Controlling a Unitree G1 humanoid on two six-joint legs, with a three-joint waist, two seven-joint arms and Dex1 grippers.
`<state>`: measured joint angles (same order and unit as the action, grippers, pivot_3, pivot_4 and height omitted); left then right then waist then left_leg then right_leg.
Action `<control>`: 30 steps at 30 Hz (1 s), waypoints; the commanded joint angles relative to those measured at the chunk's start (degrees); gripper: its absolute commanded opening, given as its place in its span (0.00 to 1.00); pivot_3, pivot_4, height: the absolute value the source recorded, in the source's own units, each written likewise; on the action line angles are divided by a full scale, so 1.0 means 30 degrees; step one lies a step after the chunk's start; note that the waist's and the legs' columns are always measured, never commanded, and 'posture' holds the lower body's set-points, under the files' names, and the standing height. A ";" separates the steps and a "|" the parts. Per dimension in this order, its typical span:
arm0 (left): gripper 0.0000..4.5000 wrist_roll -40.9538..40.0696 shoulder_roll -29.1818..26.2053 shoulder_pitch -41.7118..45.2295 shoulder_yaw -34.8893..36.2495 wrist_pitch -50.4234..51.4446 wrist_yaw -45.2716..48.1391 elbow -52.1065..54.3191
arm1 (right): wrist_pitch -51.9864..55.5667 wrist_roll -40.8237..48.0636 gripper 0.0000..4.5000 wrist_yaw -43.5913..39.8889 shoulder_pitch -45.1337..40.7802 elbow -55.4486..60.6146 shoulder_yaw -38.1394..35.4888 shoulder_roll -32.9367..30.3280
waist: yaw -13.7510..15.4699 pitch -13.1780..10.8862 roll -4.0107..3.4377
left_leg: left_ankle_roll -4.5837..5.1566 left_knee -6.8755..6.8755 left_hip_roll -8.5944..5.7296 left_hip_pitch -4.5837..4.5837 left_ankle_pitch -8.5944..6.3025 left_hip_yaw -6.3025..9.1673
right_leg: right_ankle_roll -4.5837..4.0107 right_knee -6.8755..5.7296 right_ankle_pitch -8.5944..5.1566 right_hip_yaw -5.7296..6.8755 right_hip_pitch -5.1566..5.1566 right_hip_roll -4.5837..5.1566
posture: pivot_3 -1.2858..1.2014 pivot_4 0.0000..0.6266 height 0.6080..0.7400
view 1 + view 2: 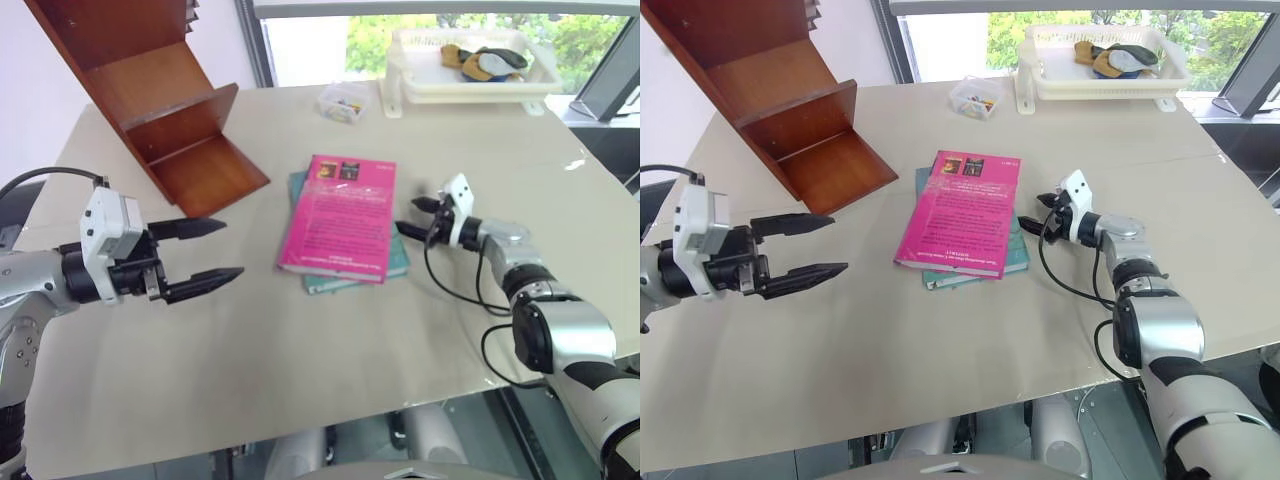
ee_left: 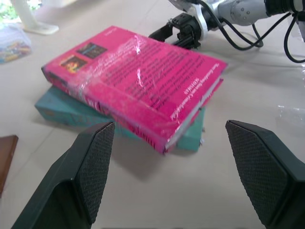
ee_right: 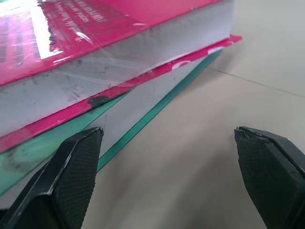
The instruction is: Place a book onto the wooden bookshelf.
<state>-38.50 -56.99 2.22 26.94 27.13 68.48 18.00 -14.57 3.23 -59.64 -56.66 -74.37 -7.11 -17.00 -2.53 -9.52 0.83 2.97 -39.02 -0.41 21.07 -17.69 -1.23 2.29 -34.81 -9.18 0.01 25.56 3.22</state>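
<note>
The book lies flat on top of a teal book, near the middle of the table. The shelf stands beside the book, at the table's far left corner, with only a small gap between them.

The right gripper is low at the book's right edge, just beside it, with its fingers wide open and holding nothing. The left gripper hangs on the other side of the book, also wide open and empty.

The book looks stiff, fairly thick and not heavy. Its cover is wrapped in glossy film, so it will probably be slippery. Since the page side faces the right gripper, I think the best hold is across the thickness at this edge, taking care not to catch the teal book under it.
</note>
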 commanded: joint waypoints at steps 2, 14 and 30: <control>0.89 -0.0075 -0.0346 0.0616 0.0104 -0.0248 0.0198 -0.0179 | -0.0638 -0.0536 1.00 0.3490 -0.0288 0.0444 -0.0191 -0.1369 | 0.0079 -0.0007 -0.0010 | -0.0001 0.0000 -0.0012 0.0008 0.0001 0.0006 | -0.0030 -0.0002 -0.0016 0.0012 0.0003 0.0021 | 0.52 0.24 1.00; 0.89 0.0167 -0.0272 0.1592 -0.0661 -0.0505 0.0512 -0.0826 | -0.1476 -0.1087 1.00 0.5774 -0.2062 0.0853 0.0326 -0.0278 | -0.0281 -0.0009 -0.0014 | -0.0012 0.0002 -0.0012 -0.0002 0.0009 0.0002 | -0.0021 -0.0014 -0.0002 0.0017 0.0004 0.0008 | 0.52 0.24 1.00; 0.89 -0.0229 -0.0044 0.0093 0.0611 -0.0252 -0.0021 0.0125 | -0.2378 -0.1250 1.00 0.4183 -0.2478 0.1330 0.1400 0.1884 | -0.0323 -0.0015 -0.0025 | -0.0016 0.0005 -0.0024 0.0021 0.0010 0.0043 | -0.0011 -0.0008 0.0006 0.0059 0.0011 0.0117 | 0.52 0.24 1.00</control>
<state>-38.48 -56.92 2.71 26.54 26.78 68.66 16.96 -20.36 -0.75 -46.62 -61.69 -72.54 -3.07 -11.44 -3.50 -9.56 0.76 2.92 -39.01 -0.48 21.14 -17.66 -1.09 2.25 -34.83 -9.16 0.19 25.60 3.56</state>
